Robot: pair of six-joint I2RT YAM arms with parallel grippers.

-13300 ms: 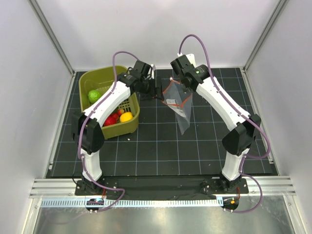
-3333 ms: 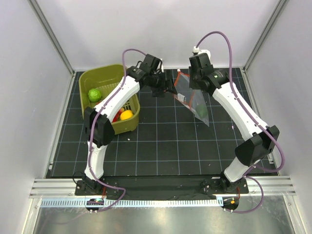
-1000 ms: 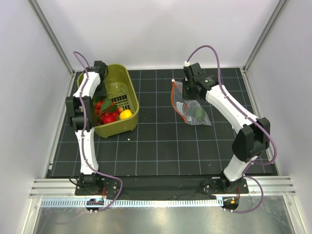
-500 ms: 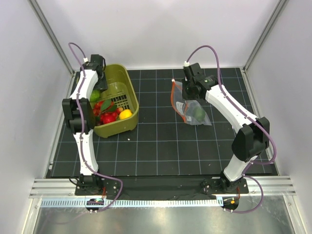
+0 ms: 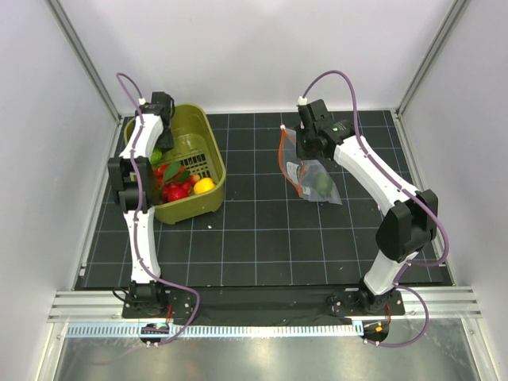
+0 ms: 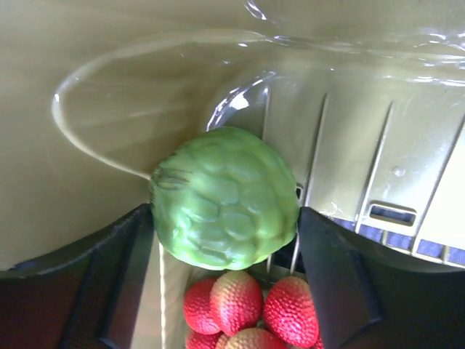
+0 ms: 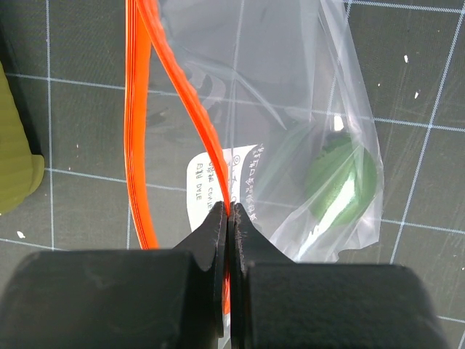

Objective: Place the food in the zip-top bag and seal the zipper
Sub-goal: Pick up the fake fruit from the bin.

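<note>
Our left gripper (image 6: pixel 225 214) is down inside the olive basket (image 6: pixel 145 87), jaws spread wide. A bumpy green fruit (image 6: pixel 225 196) sits right between its fingers (image 6: pixel 109 276), which are hard up against its sides, but we can't tell if they're actually squeezing it. A few red berries (image 6: pixel 240 305) are just under the fingertips. Our right gripper (image 7: pixel 229 214) is clamped tight on one lip of the zipper (image 7: pixel 185 102). The other lip runs just off to the left of the fingers, so the mouth gapes. The zip-top bag (image 7: pixel 290 87) stretches out past the fingertips, with a green round one (image 7: pixel 341 182) inside, off to the right.
</note>
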